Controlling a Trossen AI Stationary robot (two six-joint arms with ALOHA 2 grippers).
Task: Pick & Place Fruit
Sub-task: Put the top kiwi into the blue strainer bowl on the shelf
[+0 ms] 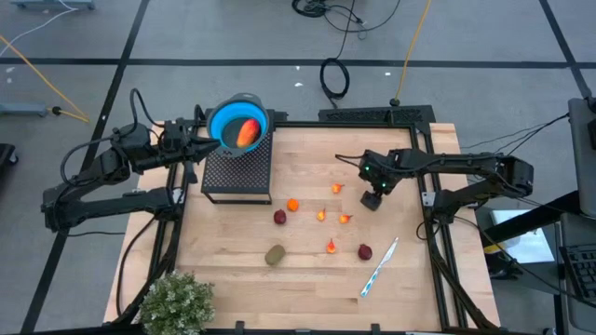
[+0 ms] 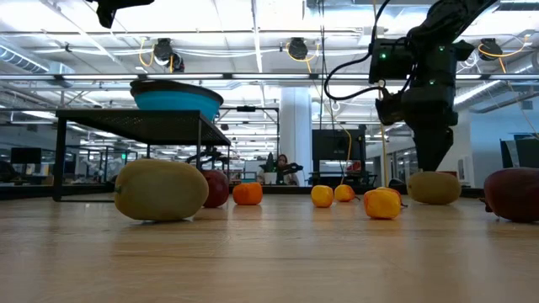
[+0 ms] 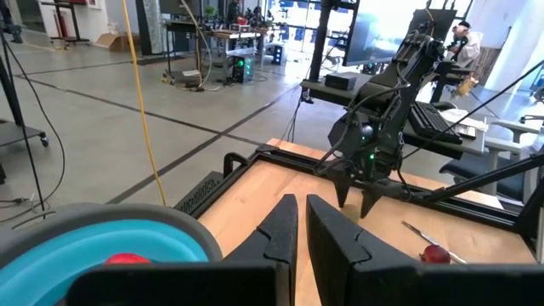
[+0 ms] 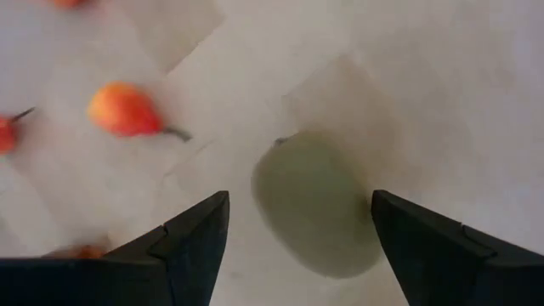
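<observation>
The right end effector (image 4: 297, 229) hangs wide open directly over a brown-green oval fruit (image 4: 319, 204) near the table's (image 1: 307, 279) right edge, a finger on either side, not yet touching. This oval looks smooth, rigid and light, likely prone to rolling or squirting out; pinching across its short middle seems safest. Small orange pieces (image 1: 321, 215) and dark red balls (image 1: 279, 217) lie mid-table. The left end effector (image 3: 299, 229), closed and empty, waits beside the blue bowl (image 1: 223, 116) holding a red-orange fruit (image 1: 247, 132).
</observation>
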